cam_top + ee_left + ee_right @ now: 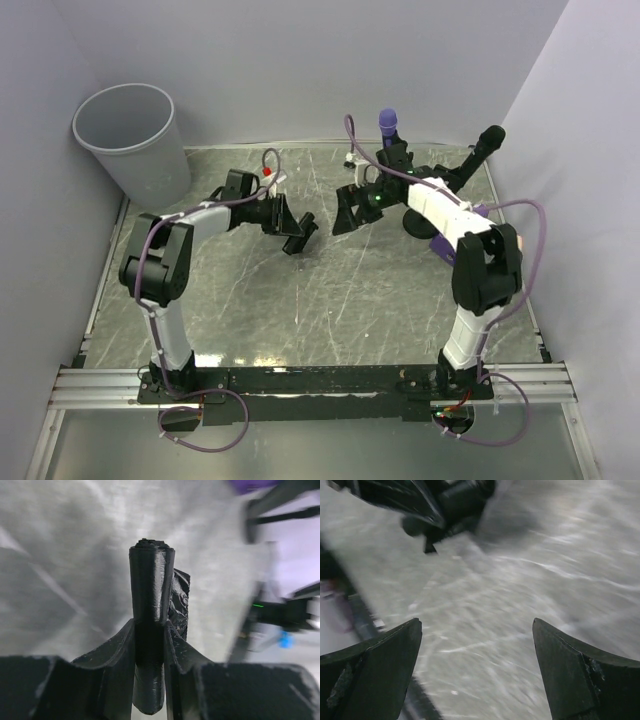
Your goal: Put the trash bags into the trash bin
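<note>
Here my left fingers (112, 657) clamp the black roll of trash bags (151, 605) so I can carry it to the trash bin (130, 140) in the far-left corner; my right fingers (375, 675) gape wide, empty.

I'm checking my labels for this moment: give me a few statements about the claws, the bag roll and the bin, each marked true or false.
1. The left claw has a black roll of trash bags between its fingers. True.
2. The right claw is shut. False: it is open, with nothing between its fingers.
3. The trash bin stands upright at the far left corner of the table. True.
4. The black roll of trash bags lies inside the trash bin. False: it is in the left claw, over the table, apart from the bin.
</note>
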Tool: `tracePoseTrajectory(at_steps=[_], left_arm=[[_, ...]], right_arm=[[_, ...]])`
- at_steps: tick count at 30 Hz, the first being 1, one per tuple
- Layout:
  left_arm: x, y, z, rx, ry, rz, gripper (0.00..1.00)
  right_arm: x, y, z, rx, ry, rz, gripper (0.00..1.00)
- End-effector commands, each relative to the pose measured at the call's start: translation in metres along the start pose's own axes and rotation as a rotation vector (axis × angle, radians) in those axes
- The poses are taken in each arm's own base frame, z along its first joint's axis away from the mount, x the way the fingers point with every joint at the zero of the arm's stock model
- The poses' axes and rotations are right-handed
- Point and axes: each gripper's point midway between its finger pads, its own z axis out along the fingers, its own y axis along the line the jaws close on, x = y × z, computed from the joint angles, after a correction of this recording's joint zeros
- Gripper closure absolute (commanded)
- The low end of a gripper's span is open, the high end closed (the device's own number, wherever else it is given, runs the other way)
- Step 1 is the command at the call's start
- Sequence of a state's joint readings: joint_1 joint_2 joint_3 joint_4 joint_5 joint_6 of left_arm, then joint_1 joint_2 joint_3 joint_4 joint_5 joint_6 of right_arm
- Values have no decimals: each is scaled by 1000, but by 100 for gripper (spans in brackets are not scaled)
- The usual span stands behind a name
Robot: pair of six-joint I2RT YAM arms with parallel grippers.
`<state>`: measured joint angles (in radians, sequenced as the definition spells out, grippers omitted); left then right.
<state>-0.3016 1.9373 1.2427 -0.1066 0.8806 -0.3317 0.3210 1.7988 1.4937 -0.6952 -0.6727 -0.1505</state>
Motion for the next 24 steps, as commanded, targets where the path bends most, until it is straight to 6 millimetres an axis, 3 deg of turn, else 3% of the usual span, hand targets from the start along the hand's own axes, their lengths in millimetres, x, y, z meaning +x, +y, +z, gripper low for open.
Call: tracePoseTrajectory(at_steps=[1, 4, 10, 16, 21, 24], left_arm=[[-28, -69, -24, 258, -123, 23, 73], [-28, -59, -21, 230, -134, -13, 69], [-36, -60, -25, 239, -187, -56, 64], [-37, -56, -27, 217, -176, -60, 67], [-34, -56, -28, 219, -175, -80, 69], [-31, -58, -29, 223, -166, -74, 69]], right_arm=[[-29, 48, 17, -334, -57, 112, 2], [-34, 60, 33, -422, -48, 193, 2], [-44, 66, 56, -507, -40, 397, 3], [-51, 61, 65, -481, -47, 430, 23], [-43, 48, 73, -395, -39, 438, 40], [-39, 39, 77, -355, -35, 478, 44]])
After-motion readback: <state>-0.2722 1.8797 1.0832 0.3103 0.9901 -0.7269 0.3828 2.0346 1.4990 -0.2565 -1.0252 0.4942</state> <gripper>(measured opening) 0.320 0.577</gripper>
